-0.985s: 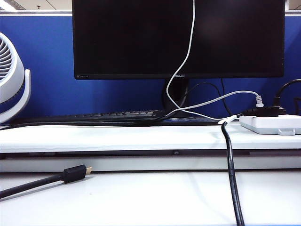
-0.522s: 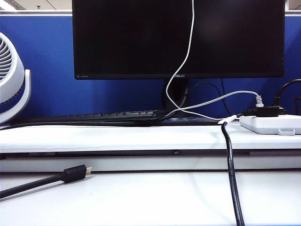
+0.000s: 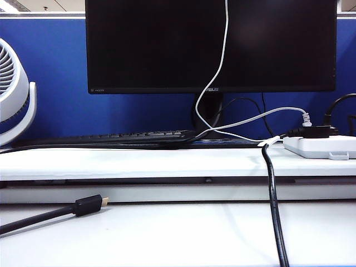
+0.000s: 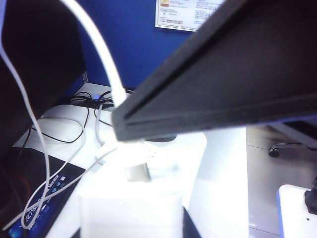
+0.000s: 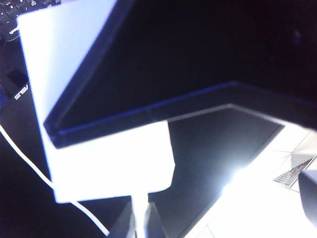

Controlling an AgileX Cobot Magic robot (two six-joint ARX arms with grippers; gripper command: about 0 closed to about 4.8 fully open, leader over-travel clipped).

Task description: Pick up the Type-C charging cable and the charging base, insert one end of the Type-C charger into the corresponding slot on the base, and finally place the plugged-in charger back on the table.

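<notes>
A: In the left wrist view we see the right claw (image 4: 136,163) with its dark finger (image 4: 208,89) across the picture, clamped on the plug end of the Type-C charging cable (image 4: 101,59); the metal tip (image 4: 137,173) hangs just above the charging base (image 4: 131,213). Both are held high off the counter (image 3: 178,233).

B: In the right wrist view we see the left claw (image 5: 99,144) closed on that same white block, the charging base (image 5: 114,168), with the plug (image 5: 140,213) meeting its edge. Glare hides the slot, so we cannot tell whether the tip is seated.

A: In the exterior view we see neither claw, only the white cable (image 3: 220,67) dangling before the monitor (image 3: 211,44).

B: We judge the main risk to be misalignment: a tilted tip would scrape the block's face and push it askew in the left claw's grip.

A: We also expect the trailing cord to tug the plug sideways, or snag the black cord (image 3: 272,206) on the way down.
</notes>
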